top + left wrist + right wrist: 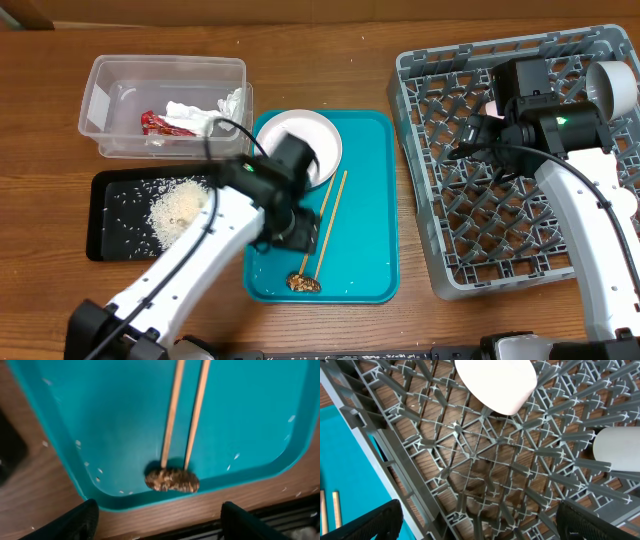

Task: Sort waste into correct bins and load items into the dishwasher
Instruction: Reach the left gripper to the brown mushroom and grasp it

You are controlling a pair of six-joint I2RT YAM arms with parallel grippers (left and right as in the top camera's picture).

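Left arm (190,240) over tray (372,200), jaws apart

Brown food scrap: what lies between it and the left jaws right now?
In the left wrist view, only the teal tray's raised rim and a strip of wooden table lie between the brown food scrap and the open left jaws.

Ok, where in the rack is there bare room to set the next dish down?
The rack is bare lattice in its near-left part, bordered by its left and front walls. Its far end is crowded: the open right gripper hangs there, with a white dish just beyond it and a second dish to one side.
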